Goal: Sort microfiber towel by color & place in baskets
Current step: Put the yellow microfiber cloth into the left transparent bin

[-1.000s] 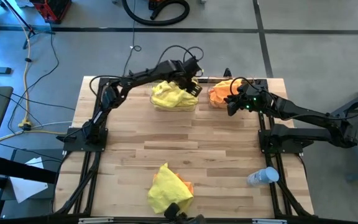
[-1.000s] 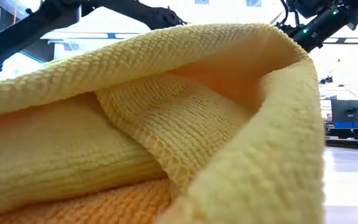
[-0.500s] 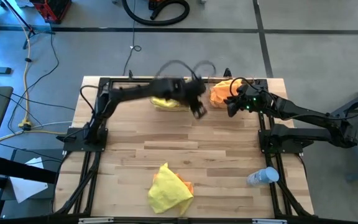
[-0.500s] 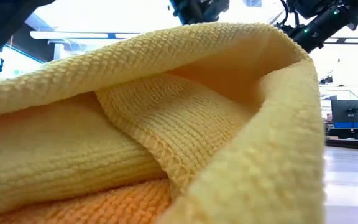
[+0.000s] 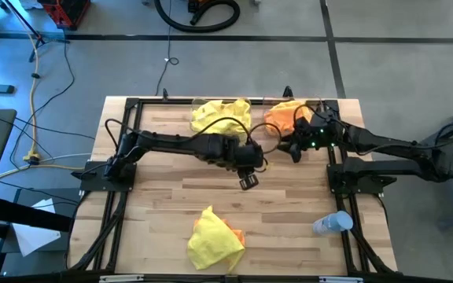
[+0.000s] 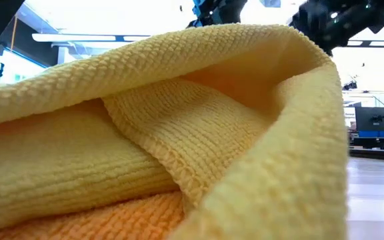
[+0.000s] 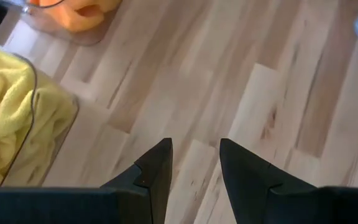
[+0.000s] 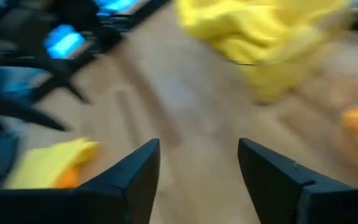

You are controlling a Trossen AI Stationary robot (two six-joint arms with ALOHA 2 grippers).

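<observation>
Two clear baskets stand at the table's far edge. One (image 5: 220, 116) holds yellow towels, the other (image 5: 284, 115) orange ones. A yellow towel lies over an orange one in a pile (image 5: 213, 238) by the near edge; this pile (image 6: 179, 133) fills the low view. My left gripper (image 5: 248, 181) is open over bare wood in the table's middle, and in the left wrist view (image 7: 194, 158) nothing is between its fingers. My right gripper (image 5: 289, 149) is open just near of the orange basket, and the right wrist view (image 8: 197, 162) shows it empty too.
A small light-blue plastic bottle (image 5: 333, 223) lies on its side near the table's right near corner. Bare wood lies between the baskets and the near pile. Black frame rails run along the table's left and right sides.
My left gripper has swung away from the yellow basket, toward the near edge and the table's middle, and now points down at bare wood. The yellow towels have stayed in their basket. My right gripper has drawn back a little from the orange basket toward the near edge.
</observation>
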